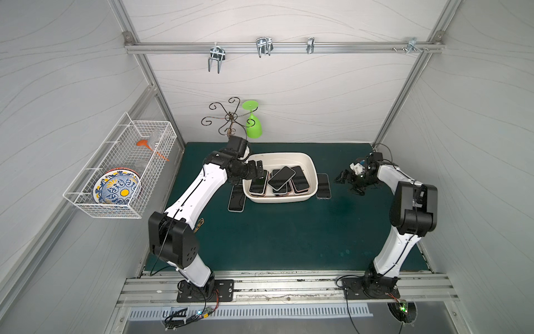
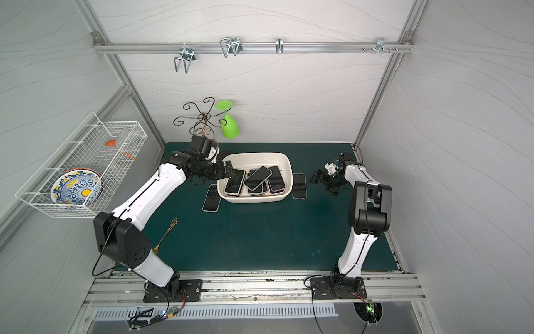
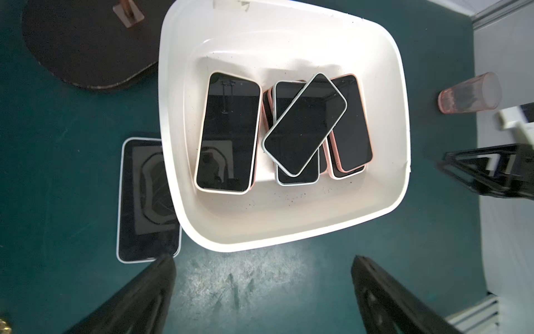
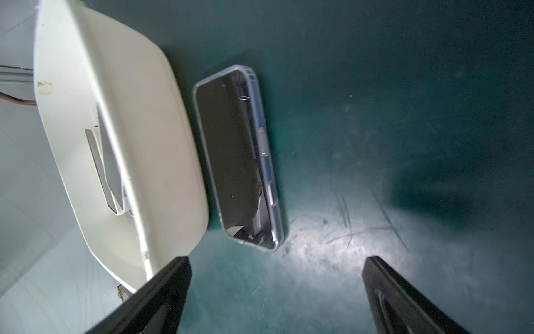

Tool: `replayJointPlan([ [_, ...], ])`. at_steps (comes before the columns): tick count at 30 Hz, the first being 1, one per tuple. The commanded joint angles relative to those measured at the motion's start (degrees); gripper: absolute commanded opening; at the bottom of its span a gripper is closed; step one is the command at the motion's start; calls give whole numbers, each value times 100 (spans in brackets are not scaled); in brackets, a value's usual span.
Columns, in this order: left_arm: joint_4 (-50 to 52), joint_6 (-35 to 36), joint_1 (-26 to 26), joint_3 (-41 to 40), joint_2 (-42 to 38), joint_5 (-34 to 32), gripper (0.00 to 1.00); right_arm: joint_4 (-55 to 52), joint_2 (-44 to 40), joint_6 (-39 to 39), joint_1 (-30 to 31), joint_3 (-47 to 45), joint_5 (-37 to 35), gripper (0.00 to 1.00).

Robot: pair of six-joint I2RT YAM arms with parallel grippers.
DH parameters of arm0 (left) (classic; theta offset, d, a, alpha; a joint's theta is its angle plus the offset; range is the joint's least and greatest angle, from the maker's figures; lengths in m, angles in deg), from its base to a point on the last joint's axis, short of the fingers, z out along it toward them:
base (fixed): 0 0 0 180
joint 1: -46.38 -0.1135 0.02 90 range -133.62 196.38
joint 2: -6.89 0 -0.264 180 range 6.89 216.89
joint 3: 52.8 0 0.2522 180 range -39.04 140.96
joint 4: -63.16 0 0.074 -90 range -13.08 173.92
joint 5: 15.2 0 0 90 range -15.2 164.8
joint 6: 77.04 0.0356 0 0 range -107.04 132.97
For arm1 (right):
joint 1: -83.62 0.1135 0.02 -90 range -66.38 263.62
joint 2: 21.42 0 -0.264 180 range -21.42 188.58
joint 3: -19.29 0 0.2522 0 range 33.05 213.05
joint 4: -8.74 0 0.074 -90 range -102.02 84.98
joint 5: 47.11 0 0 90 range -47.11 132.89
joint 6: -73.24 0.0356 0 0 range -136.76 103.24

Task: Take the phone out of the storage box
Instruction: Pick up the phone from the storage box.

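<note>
Several phones (image 1: 281, 177) are lying in a heap inside the storage box (image 1: 289, 158), which is sitting on the green counter (image 1: 289, 231). One phone with a pale rim (image 3: 147, 199) is lying flat on the counter just beside the box, on the left arm's side. Another phone in a clear case (image 4: 239, 162) is lying just beside the box on the right arm's side. The left fingers (image 3: 144, 289) are hanging at the box's edge, spread wide and holding nothing. The right fingers (image 4: 404, 295) are spread wide too, holding nothing, near the clear-cased phone
</note>
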Motion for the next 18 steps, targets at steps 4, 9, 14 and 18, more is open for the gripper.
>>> replayJointPlan([
  [4,240,1152,431,1306,1063,-829,100,-173,-1305,265,1019,-227,-928,98],
  [9,121,2398,753,1951,1880,-912,100,33,-1851,513,1597,-550,-1089,99],
  [14,143,2943,895,2414,2634,-778,100,22,-2105,563,1682,-621,-1022,99],
  [18,324,3190,1000,2882,3192,-687,100,-78,-2173,445,1719,-563,-999,99],
])
